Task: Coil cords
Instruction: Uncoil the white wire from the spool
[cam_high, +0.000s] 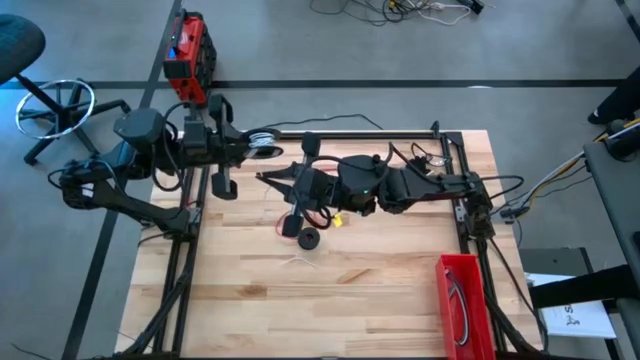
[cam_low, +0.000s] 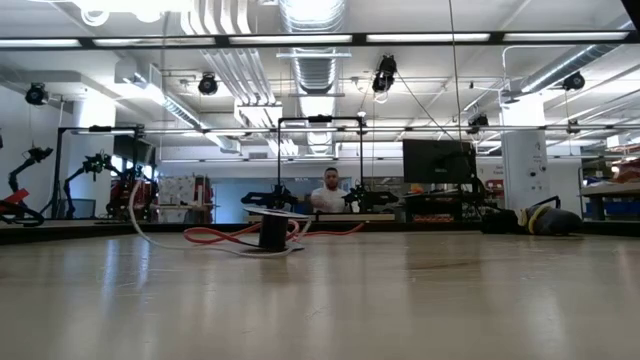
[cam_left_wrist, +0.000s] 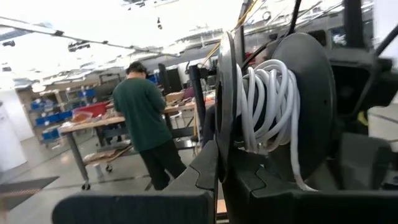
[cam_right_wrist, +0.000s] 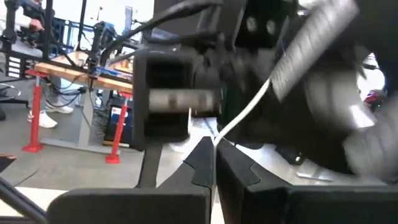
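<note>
My left gripper (cam_high: 252, 141) is at the table's far left, shut on a dark spool (cam_left_wrist: 311, 93) with a white cord (cam_left_wrist: 264, 102) wound on its hub. My right gripper (cam_high: 266, 177) reaches across from the right to just near-side of that spool. It is shut on the white cord's free run (cam_right_wrist: 249, 106). A small black spool (cam_high: 308, 239) stands on its flat end on the table, with a red cord (cam_low: 225, 235) lying in loose loops around it. In the low view the white cord (cam_low: 135, 212) rises from the table. My left gripper pinches the rim of the spool's thin flange (cam_left_wrist: 224, 134) between its two fingers, edge-on. The white coil sits just beside the fingers. Whether the spool is clear of the table does not show. My right gripper pinches the white cord (cam_right_wrist: 216, 140) between its fingertips, a single strand. The fingers lie level, coming from the table's right. From the tips the strand runs straight toward the left arm.
A red bin (cam_high: 463, 300) with a dark cord inside stands at the near right. A black frame (cam_high: 380, 133) runs along the table's far and side edges. A red device (cam_high: 188, 55) sits beyond the far left corner. A person (cam_left_wrist: 146, 118) stands in the room behind.
</note>
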